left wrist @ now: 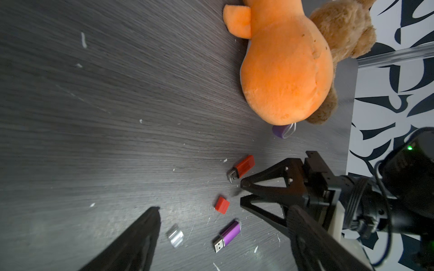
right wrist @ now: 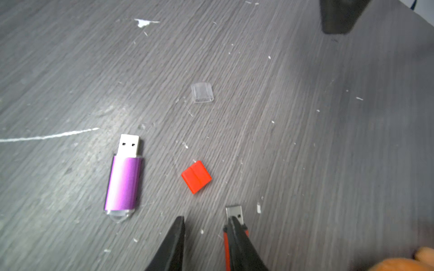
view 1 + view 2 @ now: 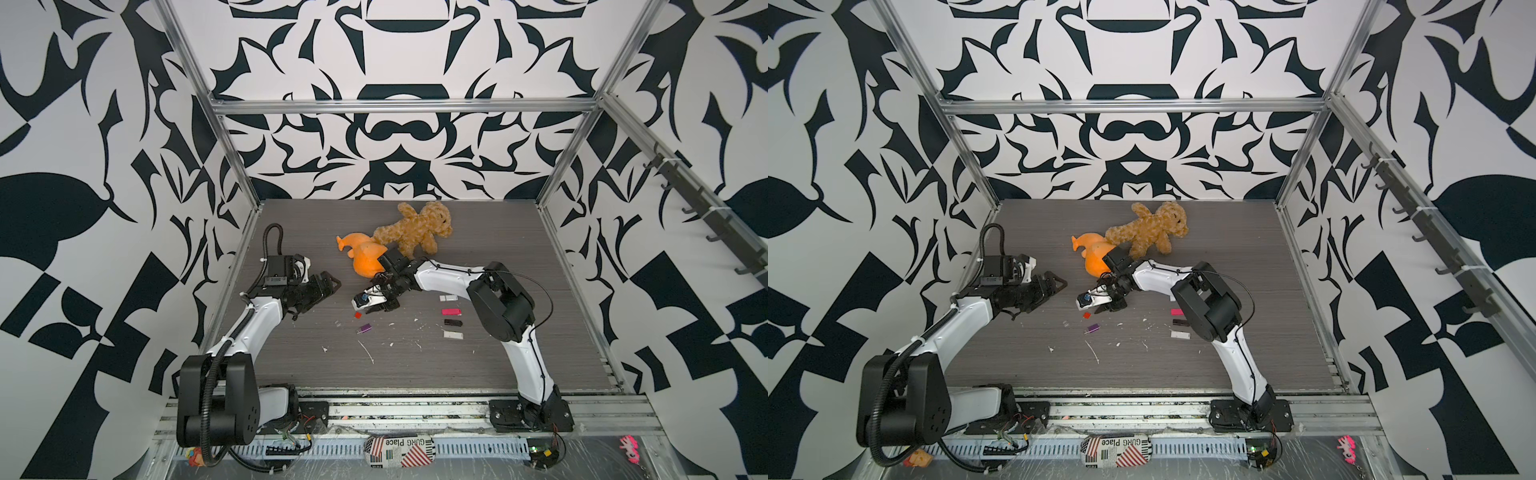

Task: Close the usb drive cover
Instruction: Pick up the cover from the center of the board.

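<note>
Near mid-bench [image 2: 328,140] I see the red plastic USB drive [image 1: 241,168] lying flat with its metal plug bare, just beside one finger of my right end effector [image 2: 205,219]. Its jaws are narrowly parted and grip nothing. The small square red cap [image 2: 196,176] lies nearby, apart from the drive. My left end effector [image 3: 330,286] is spread wide and empty.

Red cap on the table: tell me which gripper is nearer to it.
Right. The right gripper sits just short of the red cap, jaws slightly apart. The left gripper is farther off on the cap's other side, open wide.
</note>
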You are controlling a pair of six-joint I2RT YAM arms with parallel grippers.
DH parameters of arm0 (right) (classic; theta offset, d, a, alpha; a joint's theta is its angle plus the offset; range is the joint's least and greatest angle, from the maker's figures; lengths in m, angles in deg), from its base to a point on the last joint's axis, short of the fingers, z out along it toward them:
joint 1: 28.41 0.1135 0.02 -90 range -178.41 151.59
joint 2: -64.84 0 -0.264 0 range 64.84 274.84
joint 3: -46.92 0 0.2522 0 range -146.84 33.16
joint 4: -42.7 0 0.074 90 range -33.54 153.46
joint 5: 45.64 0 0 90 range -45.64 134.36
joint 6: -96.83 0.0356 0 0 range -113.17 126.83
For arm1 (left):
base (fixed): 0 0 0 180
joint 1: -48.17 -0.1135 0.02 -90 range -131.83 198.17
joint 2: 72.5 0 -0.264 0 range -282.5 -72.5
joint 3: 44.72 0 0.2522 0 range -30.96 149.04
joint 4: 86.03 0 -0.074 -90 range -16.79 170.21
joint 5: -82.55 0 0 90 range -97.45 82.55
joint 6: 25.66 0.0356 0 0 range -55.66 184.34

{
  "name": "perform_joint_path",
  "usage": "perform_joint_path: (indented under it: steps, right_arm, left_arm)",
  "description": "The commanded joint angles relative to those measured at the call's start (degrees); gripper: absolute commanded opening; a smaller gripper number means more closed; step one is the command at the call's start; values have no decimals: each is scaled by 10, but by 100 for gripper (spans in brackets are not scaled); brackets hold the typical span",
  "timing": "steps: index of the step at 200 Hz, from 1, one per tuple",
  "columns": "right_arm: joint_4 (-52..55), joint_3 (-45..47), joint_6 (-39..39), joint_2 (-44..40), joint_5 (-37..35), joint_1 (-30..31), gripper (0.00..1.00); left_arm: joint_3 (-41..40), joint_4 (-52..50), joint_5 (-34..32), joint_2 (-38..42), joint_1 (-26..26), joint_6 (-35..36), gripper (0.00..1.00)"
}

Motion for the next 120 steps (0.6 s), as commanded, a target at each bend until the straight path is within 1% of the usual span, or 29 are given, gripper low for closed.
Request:
perform_joint_path:
  steps: [1, 92, 120]
  right_arm:
    - [45, -36, -24, -2, 23, 8, 35]
    - [97, -103, -19, 47, 30, 16, 36]
    - [108, -121, -4, 58, 38, 18, 37]
  left_arm:
    - [12, -18, 19, -18, -1, 1, 89]
    - [16, -14, 24, -47, -2, 7, 89]
    - [21, -19, 22, -51, -4, 11, 89]
